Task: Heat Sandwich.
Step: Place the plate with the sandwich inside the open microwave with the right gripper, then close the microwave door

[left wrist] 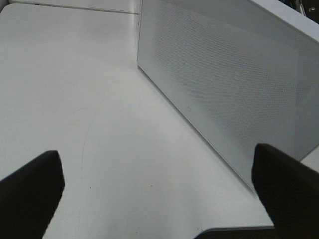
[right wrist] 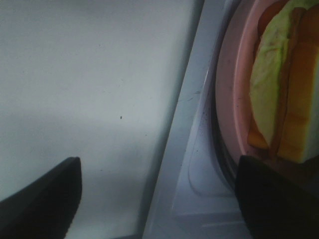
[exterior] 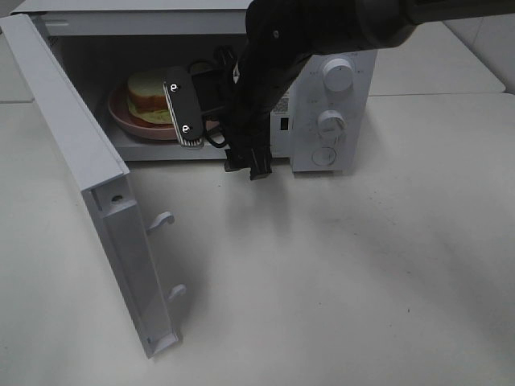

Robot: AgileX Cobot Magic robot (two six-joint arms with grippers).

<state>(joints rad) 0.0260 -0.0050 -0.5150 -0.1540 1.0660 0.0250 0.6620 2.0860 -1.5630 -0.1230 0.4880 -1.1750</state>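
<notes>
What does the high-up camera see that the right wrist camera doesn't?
Only the high camera shows the whole microwave, its open door, the knobs and the black arm. Only the right wrist camera shows its two dark fingers, spread wide with nothing between, and the sandwich filling close up. Both show the sandwich on the pink plate inside, and the white table.

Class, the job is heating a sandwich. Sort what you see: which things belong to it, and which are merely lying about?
Belong to the job: sandwich, pink plate under it, microwave, its open door, right gripper.
Merely about: white table, left gripper.
</notes>
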